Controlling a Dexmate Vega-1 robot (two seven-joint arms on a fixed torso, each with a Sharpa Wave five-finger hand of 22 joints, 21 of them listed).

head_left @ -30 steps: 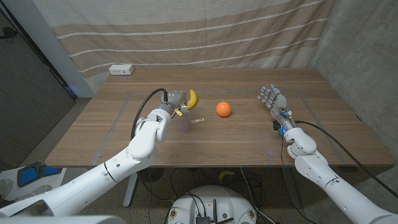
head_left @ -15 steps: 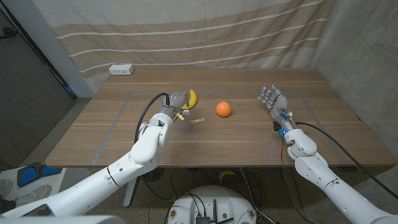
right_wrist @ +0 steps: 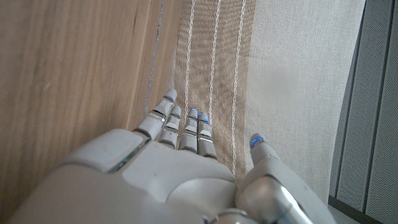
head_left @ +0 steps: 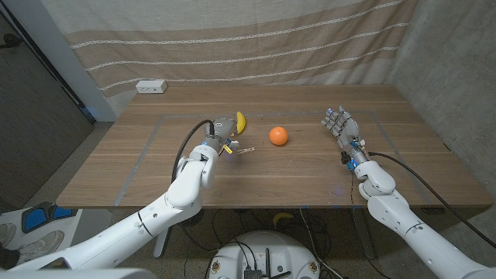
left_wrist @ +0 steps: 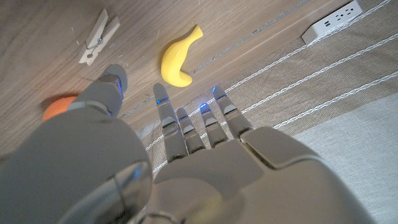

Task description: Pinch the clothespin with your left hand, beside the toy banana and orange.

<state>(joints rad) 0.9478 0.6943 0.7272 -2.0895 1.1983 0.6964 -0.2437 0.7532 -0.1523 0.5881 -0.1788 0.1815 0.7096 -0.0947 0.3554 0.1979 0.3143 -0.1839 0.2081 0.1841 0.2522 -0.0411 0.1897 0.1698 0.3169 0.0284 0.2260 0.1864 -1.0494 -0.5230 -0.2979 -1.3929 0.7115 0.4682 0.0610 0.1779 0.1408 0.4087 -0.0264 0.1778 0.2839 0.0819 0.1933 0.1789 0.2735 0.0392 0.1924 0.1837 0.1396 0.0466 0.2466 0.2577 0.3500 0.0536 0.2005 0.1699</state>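
— Where is the clothespin?

— The wooden clothespin (head_left: 246,150) lies flat on the wooden table (head_left: 310,178), between the toy banana (head_left: 240,121) and the orange (head_left: 278,136), a little nearer the robot than both; in the left wrist view the clothespin (left_wrist: 99,38) rests apart from the banana (left_wrist: 178,57), nothing touching it, and the orange (left_wrist: 57,107) peeks out behind the thumb.

— And the left hand?

— The left hand (head_left: 221,133) hovers just beside the clothespin, next to the banana; its fingers (left_wrist: 185,127) reach out straight and slightly spread, thumb apart, holding nothing.

— The right hand?

— The right hand (head_left: 339,124) stands well apart at the table's right side, fingers extended and separated, empty; the right wrist view shows its fingers (right_wrist: 169,119) pointing toward the striped curtain (right_wrist: 261,74) past the table's far edge.

— Anything else on the table?

— A white power strip (head_left: 151,87) sits near the back left corner, by the curtain (head_left: 232,39).
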